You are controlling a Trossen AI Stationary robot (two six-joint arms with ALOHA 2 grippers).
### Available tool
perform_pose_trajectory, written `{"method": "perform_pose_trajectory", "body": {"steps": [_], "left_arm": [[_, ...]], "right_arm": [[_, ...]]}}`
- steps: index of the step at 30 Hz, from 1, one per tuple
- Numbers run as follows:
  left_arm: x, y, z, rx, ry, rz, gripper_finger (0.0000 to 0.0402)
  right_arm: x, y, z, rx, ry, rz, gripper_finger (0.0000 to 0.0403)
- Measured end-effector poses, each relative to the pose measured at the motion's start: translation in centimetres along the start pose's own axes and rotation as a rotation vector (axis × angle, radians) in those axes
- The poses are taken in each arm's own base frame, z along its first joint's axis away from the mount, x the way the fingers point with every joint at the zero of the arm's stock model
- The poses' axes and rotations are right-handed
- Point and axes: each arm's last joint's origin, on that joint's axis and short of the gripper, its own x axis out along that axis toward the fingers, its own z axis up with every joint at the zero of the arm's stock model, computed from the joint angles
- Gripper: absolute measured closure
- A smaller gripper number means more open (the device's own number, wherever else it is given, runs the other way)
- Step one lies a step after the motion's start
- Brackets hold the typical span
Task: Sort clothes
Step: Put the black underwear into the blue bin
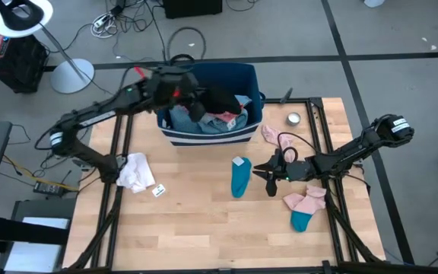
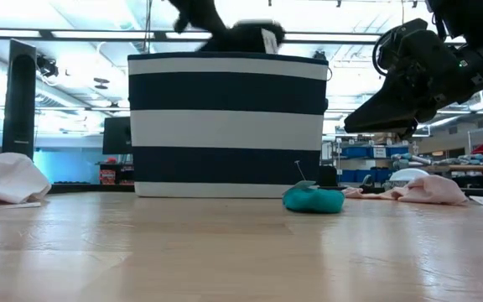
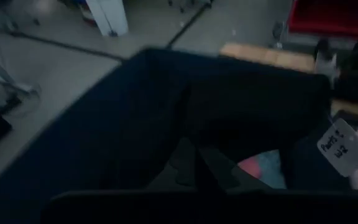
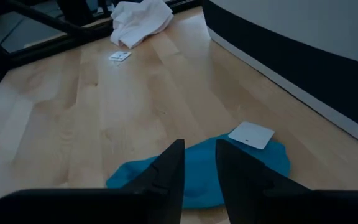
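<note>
Left gripper [image 1: 198, 101] over the navy striped bin [image 1: 238, 135], clamped on a black garment [image 1: 220, 99] lifted above the rim; its white tag [image 3: 345, 146] dangles. Bin at 12 o'clock of the table [image 1: 204, 228], more clothes [image 1: 204, 122] piled inside.

Right gripper [image 1: 268, 173] low, just at 3 o'clock of the teal sock [image 1: 239, 177] at table center, fingers [image 4: 166, 171] narrowly parted, holding nothing, tips above the sock.

White garment [image 1: 136, 172] at 9 o'clock. Pink piece [image 1: 269, 135] near 1 o'clock beside the bin. Pink-and-teal sock pair [image 1: 305, 208] at 4 o'clock. Small metal tin [image 1: 293, 119] at 2 o'clock.
</note>
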Motion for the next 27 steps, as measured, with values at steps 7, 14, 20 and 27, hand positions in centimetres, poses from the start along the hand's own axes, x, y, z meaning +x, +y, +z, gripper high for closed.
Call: {"method": "perform_pose_trajectory", "body": {"steps": [7,14,20,27], "left_arm": [[7.6,0.8,-3.0,-0.032,0.167,-0.038,0.0401],[14.2,1.0,-6.2,-0.122,0.229,-0.028,0.0400],[17.7,0.7,-8.5,-0.143,0.266,-0.027,0.0400],[18.2,0.7,-8.6,-0.208,0.241,-0.020,0.0373]], "right_arm": [[0.0,0.0,0.0,-0.009,0.000,0.000,0.0314],[0.0,0.0,0.0,-0.011,0.000,0.000,0.0314],[0.0,0.0,0.0,-0.015,0.000,0.000,0.0316],[0.0,0.0,0.0,-0.015,0.000,0.001,0.0319]]}}
